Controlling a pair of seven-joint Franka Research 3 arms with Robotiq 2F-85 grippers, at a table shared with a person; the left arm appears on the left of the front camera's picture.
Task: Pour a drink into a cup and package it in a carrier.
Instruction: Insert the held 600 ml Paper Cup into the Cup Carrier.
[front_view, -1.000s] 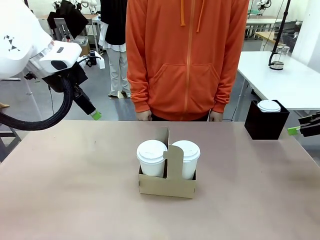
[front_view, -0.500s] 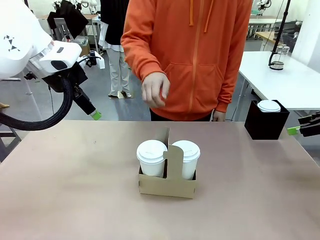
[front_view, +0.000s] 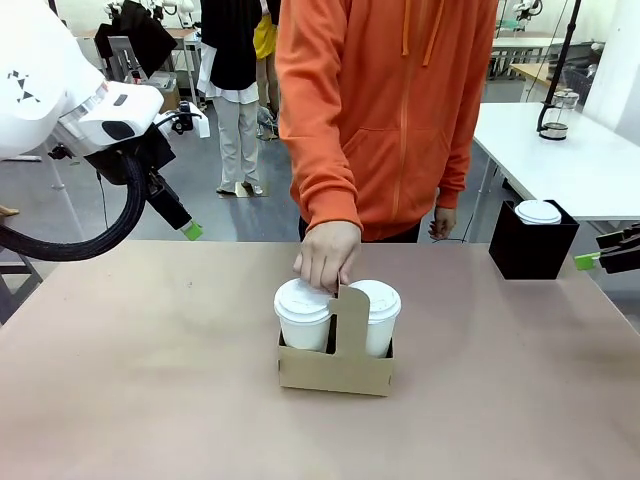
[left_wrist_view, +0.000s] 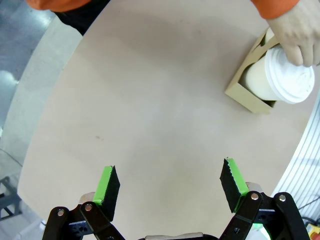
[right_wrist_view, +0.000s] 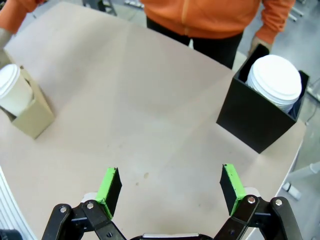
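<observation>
A: We see the carrier (front_view: 335, 368) standing near the middle of the surface (front_view: 150, 380), with two lidded white cups in its pockets, the left cup (front_view: 304, 315) and the right cup (front_view: 374, 318); the person's hand (front_view: 327, 254) is down on the upright handle panel between them.

B: And both our claws are off to the sides; the left claw (left_wrist_view: 170, 185) hangs with its jaws spread wide and nothing between them, well apart from the carrier; the right claw (right_wrist_view: 170, 187) is likewise wide open and empty, over bare surface near the black box (right_wrist_view: 260, 117) that holds a stack of lids (right_wrist_view: 275, 80).

A: So what could go wrong, in our judgement?

B: If the person lifts by the handle alone, the cardboard base could sag or tilt; a cup might tip in its pocket, and a loosely seated lid would let the drink spill; we cannot tell from here how firmly the lids sit.

A: We also should not reach in now; either arm crossing the middle could meet the person's hand or knock the carrier.

B: The drink itself we cannot see; it would be hidden inside the cups.
</observation>
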